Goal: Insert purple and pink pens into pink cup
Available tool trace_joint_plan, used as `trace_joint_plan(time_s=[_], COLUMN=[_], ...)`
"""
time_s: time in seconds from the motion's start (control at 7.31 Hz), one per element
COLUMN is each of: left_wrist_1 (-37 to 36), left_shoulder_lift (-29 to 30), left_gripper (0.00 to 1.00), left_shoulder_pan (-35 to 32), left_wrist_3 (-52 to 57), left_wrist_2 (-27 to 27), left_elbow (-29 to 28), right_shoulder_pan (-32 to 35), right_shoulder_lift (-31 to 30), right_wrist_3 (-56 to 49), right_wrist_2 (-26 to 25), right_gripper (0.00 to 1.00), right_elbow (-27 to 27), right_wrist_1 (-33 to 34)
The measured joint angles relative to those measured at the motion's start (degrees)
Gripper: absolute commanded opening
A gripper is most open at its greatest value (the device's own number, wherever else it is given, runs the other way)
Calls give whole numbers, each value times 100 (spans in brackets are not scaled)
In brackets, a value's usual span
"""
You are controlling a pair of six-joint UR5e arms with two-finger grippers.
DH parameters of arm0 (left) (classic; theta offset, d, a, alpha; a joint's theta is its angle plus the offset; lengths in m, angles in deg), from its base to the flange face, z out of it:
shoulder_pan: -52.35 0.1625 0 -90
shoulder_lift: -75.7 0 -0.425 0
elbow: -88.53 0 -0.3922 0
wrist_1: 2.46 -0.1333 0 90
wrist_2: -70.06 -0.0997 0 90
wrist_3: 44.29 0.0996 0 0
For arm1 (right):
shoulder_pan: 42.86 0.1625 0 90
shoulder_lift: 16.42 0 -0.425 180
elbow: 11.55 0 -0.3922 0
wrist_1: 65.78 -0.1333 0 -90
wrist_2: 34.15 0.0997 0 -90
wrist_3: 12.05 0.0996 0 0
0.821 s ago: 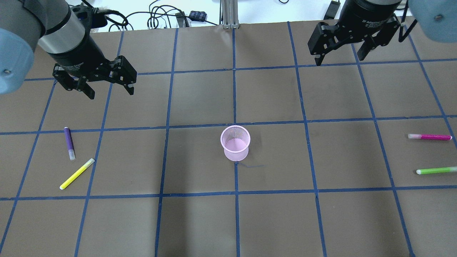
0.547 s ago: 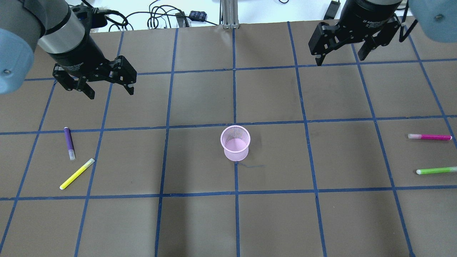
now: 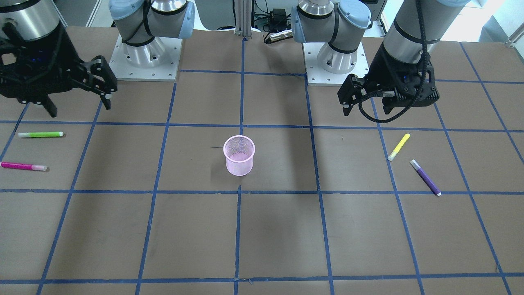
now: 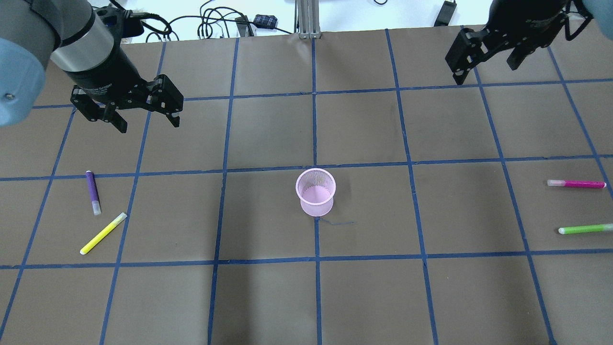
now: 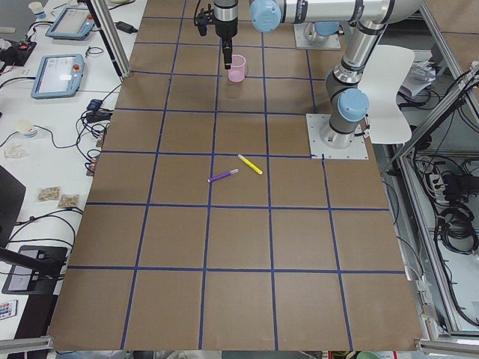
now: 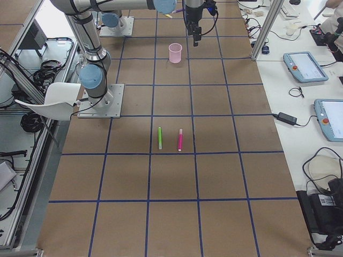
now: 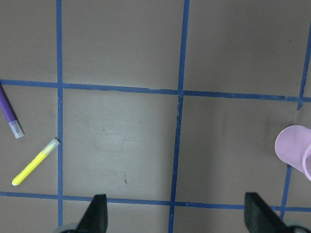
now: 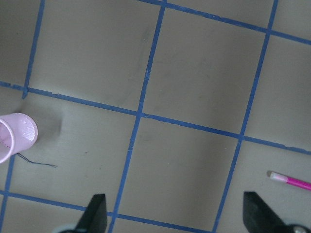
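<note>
Hovering above the worktop (image 4: 364, 297), the left pincer (image 4: 149, 123) has its jaws spread wide and grips nothing. The right pincer (image 4: 487, 72) is likewise raised, with its jaws spread and nothing between them. Both wrist views confirm this: each shows two dark fingertips well apart at the lower edge of the frame, with only bare worktop between them. The pink cup (image 4: 316, 207) stands upright near the centre of the worktop, on one of the blue tape lines (image 4: 218, 211) of the grid, and contains no pen. The purple pen (image 4: 93, 191) lies flat on the robot's left side of the worktop, well apart from the cup. The yellow pen (image 4: 103, 233) lies just beside it at an angle, and the pale-capped ends of the two are near each other but not touching. The pink pen (image 4: 577, 184) lies flat on the robot's right side, also well apart from the cup. The green pen (image 4: 585, 229) lies near it, roughly parallel and not touching. In the left wrist view, the purple and yellow pens appear at the left edge and the cup at the right edge. In the right wrist view, the cup appears at the left edge and the pink pen at the lower right.
</note>
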Motion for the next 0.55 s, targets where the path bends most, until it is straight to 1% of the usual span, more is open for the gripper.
trace_joint_plan(time_s=[0.27, 0.55], left_wrist_1=[-40, -52], left_shoulder_lift=[31, 119], left_gripper=[100, 100], left_shoulder_pan=[115, 384], left_wrist_3=[8, 12], left_wrist_2=[16, 43], left_elbow=[6, 3], right_shoulder_pan=[-874, -1798], right_shoulder_lift=[43, 205], right_wrist_3=[-1946, -4307], right_wrist_2=[25, 17], right_gripper=[100, 100], right_elbow=[-106, -386], right_wrist_1=[-4, 98])
